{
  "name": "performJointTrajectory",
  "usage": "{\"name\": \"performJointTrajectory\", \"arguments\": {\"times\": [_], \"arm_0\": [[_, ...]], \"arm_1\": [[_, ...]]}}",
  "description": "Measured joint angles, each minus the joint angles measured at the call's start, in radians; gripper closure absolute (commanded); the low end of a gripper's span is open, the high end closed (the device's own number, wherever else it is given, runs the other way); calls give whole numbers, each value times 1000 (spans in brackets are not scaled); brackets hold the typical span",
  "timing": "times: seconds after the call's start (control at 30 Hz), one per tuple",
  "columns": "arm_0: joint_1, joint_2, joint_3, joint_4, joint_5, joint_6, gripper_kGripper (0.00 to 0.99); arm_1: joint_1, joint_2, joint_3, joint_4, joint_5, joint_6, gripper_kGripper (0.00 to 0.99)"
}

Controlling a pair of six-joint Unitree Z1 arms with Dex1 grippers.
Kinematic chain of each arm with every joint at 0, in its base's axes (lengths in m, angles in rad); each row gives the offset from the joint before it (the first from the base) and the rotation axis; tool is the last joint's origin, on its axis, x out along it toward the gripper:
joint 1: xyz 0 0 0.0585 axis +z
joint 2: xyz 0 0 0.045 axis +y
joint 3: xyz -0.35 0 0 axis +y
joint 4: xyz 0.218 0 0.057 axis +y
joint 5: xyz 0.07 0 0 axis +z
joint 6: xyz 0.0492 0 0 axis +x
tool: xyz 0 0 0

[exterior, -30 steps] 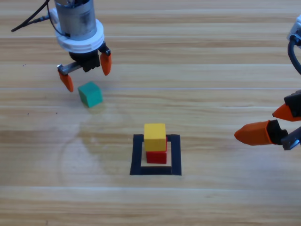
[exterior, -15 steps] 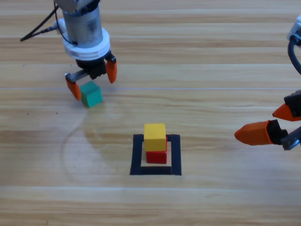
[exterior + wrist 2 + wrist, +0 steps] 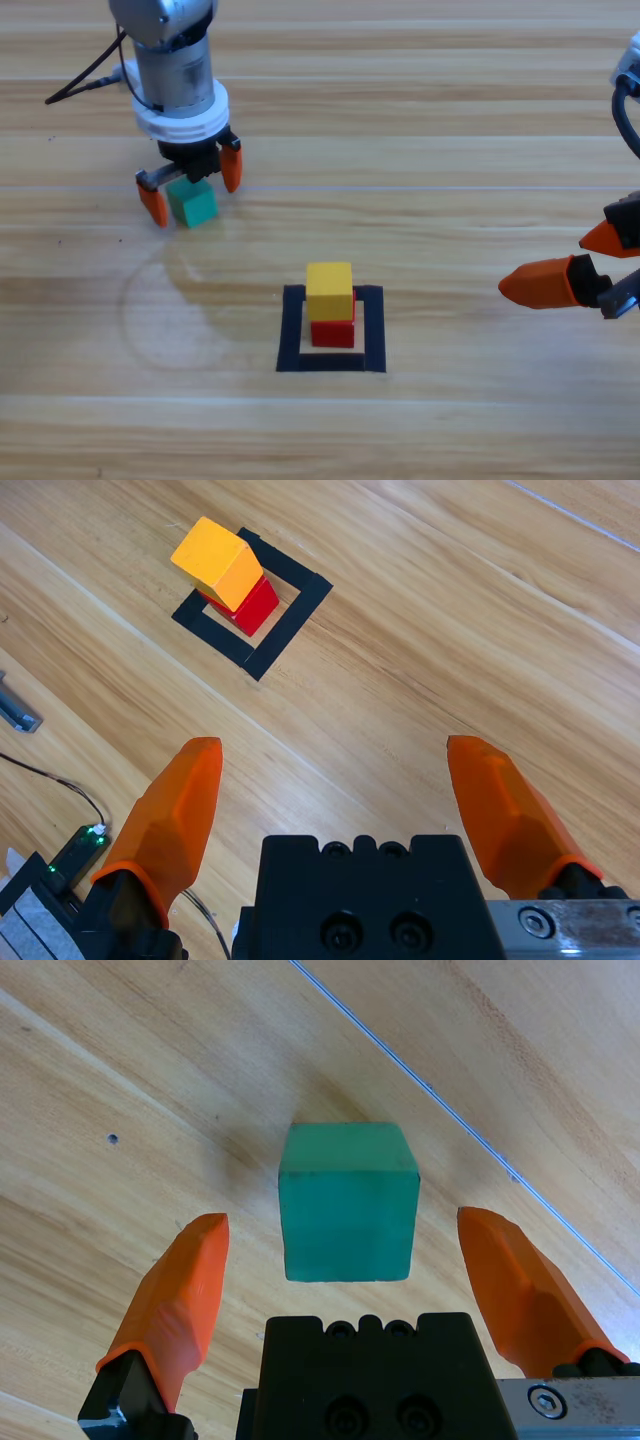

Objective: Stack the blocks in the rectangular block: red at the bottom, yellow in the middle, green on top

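Two blocks are already stacked: the yellow cube [image 3: 329,290] sits on the red cube [image 3: 333,332] inside the black tape square [image 3: 291,330]. That pile has not moved since a second ago. What changed is the left gripper [image 3: 189,188]. A second ago it hung just above the green cube [image 3: 192,202], farther from the tape square. Now it has come down around the green cube, with one orange jaw on each side.

The green cube sits flat on the tabletop [image 3: 450,150], up and to the left of the tape square, well apart from it. It is turned a little, so its edges do not line up with the tape. All its sides look alike, so no side is longer.

The left gripper's jaws are wide and do not touch the green cube yet; the left wrist view shows gaps on both sides.

The right gripper [image 3: 580,262] waits to the right of the tape square, jaws spread wide, holding nothing
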Motion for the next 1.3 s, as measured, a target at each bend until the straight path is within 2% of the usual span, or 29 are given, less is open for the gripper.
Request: {"name": "performJointTrajectory", "arguments": {"times": [0.23, 0.37, 0.6, 0.8, 0.97, 1.03, 1.1, 1.13, 1.27, 1.3], "arm_0": [[4, 26, -16, 0, -6, 6, 65], [4, 35, -26, 0, -8, 12, 117], [4, 40, -34, 0, -15, 19, 330], [4, 42, -36, 0, -16, 21, 603], [4, 42, -36, 2, -1, 28, 636], [4, 42, -36, 4, 2, 38, 722], [4, 42, -37, 4, 5, 65, 847], [4, 41, -42, 16, 10, 137, 926], [5, 26, -41, 46, 13, 353, 944], [6, 3, -35, 48, 10, 462, 953]], "arm_1": [[0, 0, 0, 0, 0, 0, 0], [0, 0, 0, 0, 0, 0, 0], [0, 0, 0, 0, 0, 0, 0], [0, 0, 0, 0, -1, 0, 0], [0, 0, 0, 0, -1, 0, 0], [0, 0, 0, 0, -1, 0, 0], [0, 0, 0, 0, -1, 0, 0], [0, 0, 0, 0, -1, 0, 0], [0, 0, 0, 0, -1, 0, 0], [0, 0, 0, 0, -1, 0, 0]]}}
